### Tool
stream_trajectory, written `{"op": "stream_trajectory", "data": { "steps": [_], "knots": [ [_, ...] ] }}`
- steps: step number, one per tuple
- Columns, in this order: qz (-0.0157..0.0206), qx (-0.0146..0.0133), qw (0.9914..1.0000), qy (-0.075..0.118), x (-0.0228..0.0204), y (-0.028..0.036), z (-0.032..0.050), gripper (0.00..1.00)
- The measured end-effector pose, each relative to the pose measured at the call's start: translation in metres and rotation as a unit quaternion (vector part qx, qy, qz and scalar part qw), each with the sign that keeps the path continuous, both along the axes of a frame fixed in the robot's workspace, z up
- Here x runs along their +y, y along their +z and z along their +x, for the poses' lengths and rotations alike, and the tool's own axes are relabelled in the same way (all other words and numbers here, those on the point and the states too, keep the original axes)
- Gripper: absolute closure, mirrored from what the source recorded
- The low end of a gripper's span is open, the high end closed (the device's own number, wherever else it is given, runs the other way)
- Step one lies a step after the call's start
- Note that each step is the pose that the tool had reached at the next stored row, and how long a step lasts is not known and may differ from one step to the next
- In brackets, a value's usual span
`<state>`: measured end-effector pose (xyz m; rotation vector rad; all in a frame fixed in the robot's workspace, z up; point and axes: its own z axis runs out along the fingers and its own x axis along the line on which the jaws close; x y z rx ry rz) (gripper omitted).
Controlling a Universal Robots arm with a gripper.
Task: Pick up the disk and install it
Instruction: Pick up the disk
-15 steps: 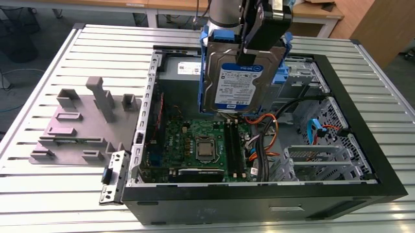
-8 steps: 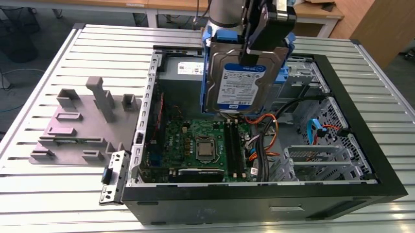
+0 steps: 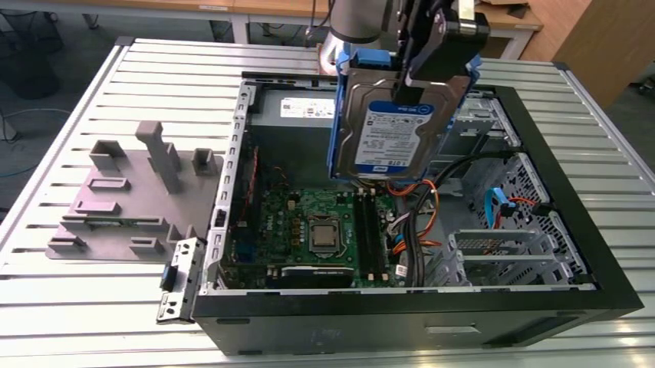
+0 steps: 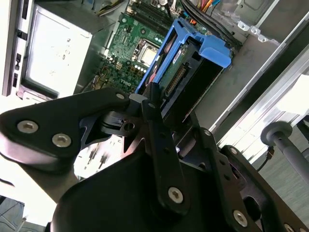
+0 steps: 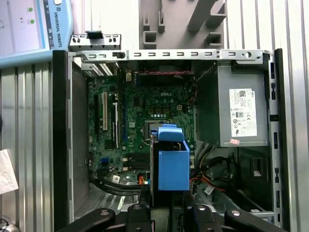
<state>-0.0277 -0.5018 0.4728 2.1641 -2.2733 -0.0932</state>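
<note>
Gripper (image 3: 438, 70) clamped on the upper end of the disk (image 3: 394, 126); jaws pressed on its two faces, nothing else held

Disk hangs straight below the gripper, long axis upright, label face toward the exterior camera, blue rail frame (image 3: 343, 115) along its edges. It is clear of everything, lifted above the open computer case (image 3: 588, 253). Lower end sits over the motherboard (image 3: 307, 222), apart from it

Relation that matters: disk stands on end over the board, while the metal drive cage (image 3: 511, 249) lies to the exterior view's right of it, inside the same case. Grey moulded holder (image 3: 133, 192) stands outside the case on the slatted table (image 3: 92, 307), well apart, a thin green circuit board in its long slot

Exterior view gives the height above the board and the label. First wrist view looks down the disk's length, so the disk (image 5: 173, 164) reads as a blue block end-on; it places that block over the board, beside the power supply (image 5: 231, 111). Second wrist view shows the disk's (image 4: 193, 63) circuit-board side and connector row (image 4: 179, 77), plus one finger (image 4: 153, 104) flat against it
</note>
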Motion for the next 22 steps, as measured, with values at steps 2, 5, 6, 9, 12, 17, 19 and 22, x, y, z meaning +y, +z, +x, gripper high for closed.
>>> {"op": "stream_trajectory", "data": {
  "steps": [2,5,6,9,12,17,19,22],
  "knots": [
    [0.0000,0.0000,1.00000,0.000,0.0000,-0.0001,0.0045,0.65],
    [0.0000,0.0000,1.00000,0.000,0.0001,-0.0003,0.0114,0.65],
    [0.0000,0.0000,1.00000,0.000,0.0001,-0.0005,0.0138,0.65],
    [0.0000,0.0001,1.00000,0.000,0.0001,-0.0008,0.0220,0.65],
    [0.0000,0.0001,1.00000,0.000,0.0003,-0.0011,0.0296,0.65],
    [-0.0001,0.0001,1.00000,0.000,0.0005,-0.0013,0.0393,0.65],
    [-0.0001,0.0001,1.00000,0.000,0.0005,-0.0015,0.0426,0.65],
    [0.0000,0.0001,1.00000,0.000,0.0005,-0.0016,0.0446,0.65]
  ]
}}
